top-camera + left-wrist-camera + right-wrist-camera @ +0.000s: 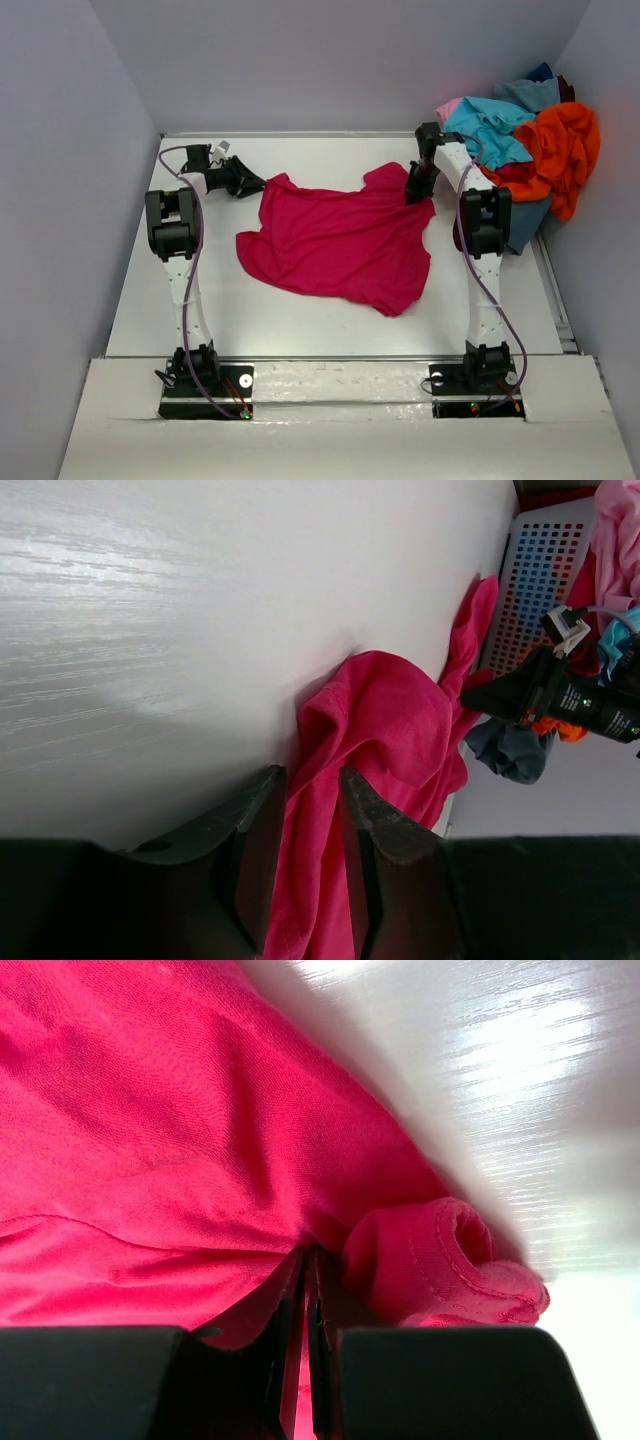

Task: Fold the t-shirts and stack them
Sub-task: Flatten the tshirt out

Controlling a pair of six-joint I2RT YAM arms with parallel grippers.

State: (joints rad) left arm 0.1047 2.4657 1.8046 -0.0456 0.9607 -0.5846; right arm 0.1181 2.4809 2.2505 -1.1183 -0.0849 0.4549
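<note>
A crimson-magenta t-shirt (pixel 340 240) lies spread and rumpled on the white table (pixel 200 290). My left gripper (pixel 258 185) is at its far left corner. In the left wrist view the gripper (pixel 312 780) has a bunched fold of the shirt (pixel 400 720) filling the narrow gap between its fingers. My right gripper (pixel 414 192) stands on the shirt's far right edge. In the right wrist view it (pixel 305 1255) is pinched nearly flat on the cloth (pixel 180 1110), beside a rolled hem (pixel 440 1250). Orange (pixel 565 150), turquoise (pixel 490 125), pink (pixel 450 106) and dark blue (pixel 542 72) shirts are piled at the far right.
The pile sits in a basket (pixel 525 225) at the table's right edge; its perforated wall (pixel 540 580) shows in the left wrist view. Grey walls enclose the left, back and right sides. Both arm bases stand at the near edge.
</note>
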